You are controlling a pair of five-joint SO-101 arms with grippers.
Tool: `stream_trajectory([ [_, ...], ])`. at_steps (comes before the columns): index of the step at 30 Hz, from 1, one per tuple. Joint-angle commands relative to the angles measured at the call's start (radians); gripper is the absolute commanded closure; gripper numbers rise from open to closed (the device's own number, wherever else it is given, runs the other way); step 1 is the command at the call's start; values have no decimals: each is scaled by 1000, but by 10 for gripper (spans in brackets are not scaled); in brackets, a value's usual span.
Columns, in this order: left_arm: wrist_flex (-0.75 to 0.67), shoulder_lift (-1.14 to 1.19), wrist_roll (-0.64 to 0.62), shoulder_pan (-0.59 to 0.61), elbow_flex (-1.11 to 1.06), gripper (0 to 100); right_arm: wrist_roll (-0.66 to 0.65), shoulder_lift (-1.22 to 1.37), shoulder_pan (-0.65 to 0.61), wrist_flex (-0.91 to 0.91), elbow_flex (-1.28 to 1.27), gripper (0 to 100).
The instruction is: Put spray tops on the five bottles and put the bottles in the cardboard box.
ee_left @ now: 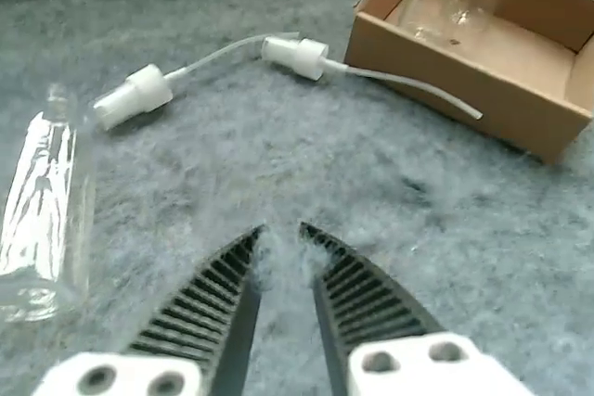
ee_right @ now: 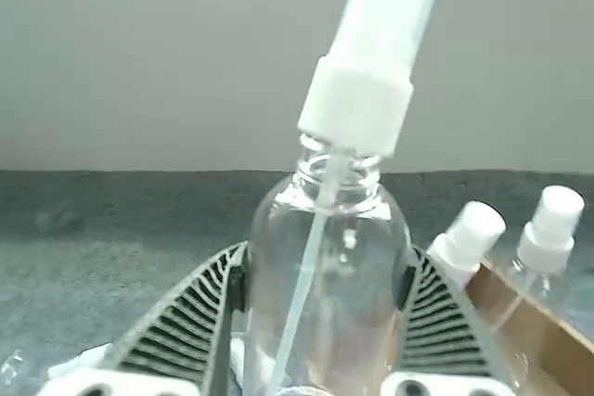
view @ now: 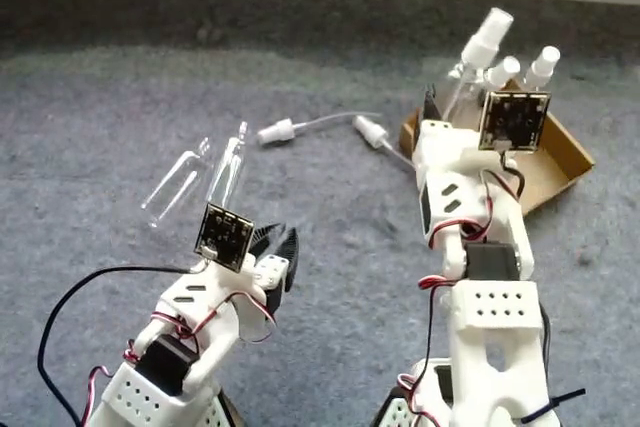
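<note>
I hold a capped bottle in my right gripper over the cardboard box; my left gripper, slightly open and empty, is well apart from it.

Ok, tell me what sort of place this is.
Probably a robot test bench: two small arms on a grey felt-like mat, with a box and loose bottles set out, plain wall behind.
</note>
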State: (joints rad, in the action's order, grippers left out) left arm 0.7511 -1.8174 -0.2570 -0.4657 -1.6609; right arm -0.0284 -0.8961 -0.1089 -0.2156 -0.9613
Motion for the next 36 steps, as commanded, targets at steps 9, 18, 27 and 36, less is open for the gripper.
stream_trajectory([
  [9, -192, -12, 3, -185, 7, 993, -170, -282, -251, -85, 68, 872],
  [18, -396, -10, 2, -308, 7, 993, -169, -390, -312, -196, 67, 872],
  [27, -446, -10, 2, -357, 5, 993, -170, -558, -444, -203, -35, 872],
  [36, -565, -10, 2, -361, 5, 993, -169, -754, -443, -203, -182, 872],
])
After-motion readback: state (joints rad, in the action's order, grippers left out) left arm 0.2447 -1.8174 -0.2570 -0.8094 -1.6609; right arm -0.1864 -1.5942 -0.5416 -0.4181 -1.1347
